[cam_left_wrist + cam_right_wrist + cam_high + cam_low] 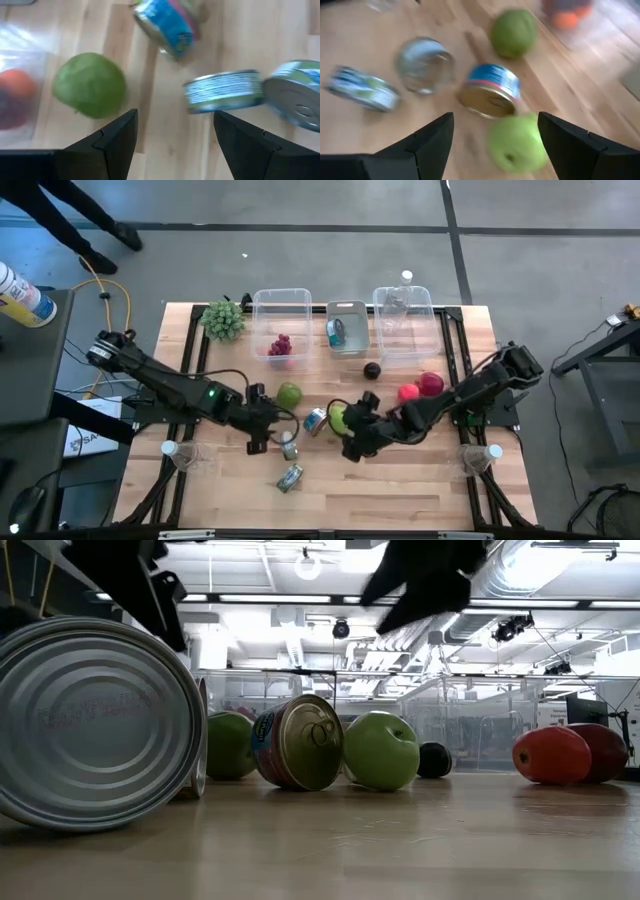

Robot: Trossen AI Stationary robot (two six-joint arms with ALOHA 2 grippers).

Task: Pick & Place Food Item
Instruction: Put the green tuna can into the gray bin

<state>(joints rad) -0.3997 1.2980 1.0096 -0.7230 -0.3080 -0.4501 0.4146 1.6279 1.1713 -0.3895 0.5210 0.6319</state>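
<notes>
Left gripper [262, 432] above bench [420, 490], fingers [117, 137] apart, holding nothing; green apple [289, 394] just beyond it, can [290, 448] beside. Blue-labelled can [316, 421] lies tipped at centre. Right gripper [352, 442] fingers [432, 135] spread, empty, over second green apple [339, 418]. Red fruit [421, 387] farther right.

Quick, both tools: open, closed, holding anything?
Left tool: open, empty, over bare table.
Right tool: open, empty, above a green apple.
</notes>
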